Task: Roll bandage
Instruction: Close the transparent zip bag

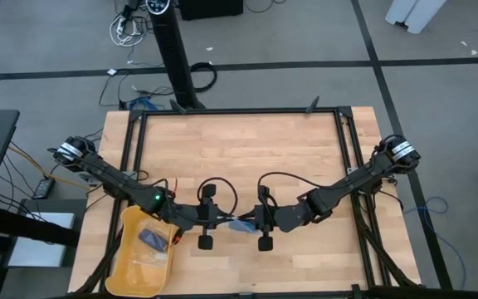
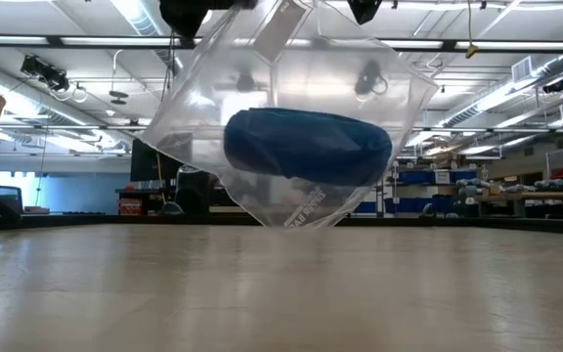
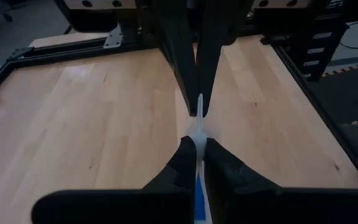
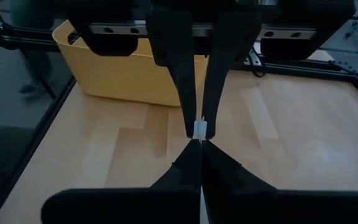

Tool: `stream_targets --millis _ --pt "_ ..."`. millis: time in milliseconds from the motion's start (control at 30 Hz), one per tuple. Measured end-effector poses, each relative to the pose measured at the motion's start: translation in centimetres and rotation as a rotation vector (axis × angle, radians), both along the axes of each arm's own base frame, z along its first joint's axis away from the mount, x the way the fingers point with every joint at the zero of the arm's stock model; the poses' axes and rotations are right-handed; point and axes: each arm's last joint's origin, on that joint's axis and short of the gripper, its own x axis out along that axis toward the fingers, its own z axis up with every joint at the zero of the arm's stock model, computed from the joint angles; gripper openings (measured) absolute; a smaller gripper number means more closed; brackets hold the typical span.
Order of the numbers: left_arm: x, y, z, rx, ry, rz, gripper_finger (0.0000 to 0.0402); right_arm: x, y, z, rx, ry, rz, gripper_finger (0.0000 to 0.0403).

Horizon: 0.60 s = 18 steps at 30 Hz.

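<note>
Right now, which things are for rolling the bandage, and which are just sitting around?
For the job:
- bandage, still inside the clear plastic bag
- left gripper and right gripper, both pinching the bag's top edge

Just lying about:
- yellow bin
- small dark packet in the bin

- table (image 1: 239,149): light wood butcher-block top w/ black metal frame along far edge + both sides; seen from above as roughly square; surface bare across far half and middle
- yellow bin (image 1: 131,262): sits at table's near left corner, partly over the edge; open top; holds a small dark blue-grey packet (image 1: 150,239) + clear plastic; also shows in right wrist view as a yellow wall on the wood
- low view: wood top runs flat and bare to the far edge
</note>
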Motion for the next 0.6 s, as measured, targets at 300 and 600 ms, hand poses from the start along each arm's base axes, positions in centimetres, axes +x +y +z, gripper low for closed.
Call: stream_targets --millis 300,600 --pt "-0.3 0.1 -0.6 0.008 0.059 0.011 0.0019 0.0 0.0 0.0 -0.006 0.001 0.003 0.0000" --pt "-0.8 0.1 -1.2 0.023 0.129 0.018 0.0019 -0.1 0.2 0.0 -0.008 0.001 0.010 0.0000"
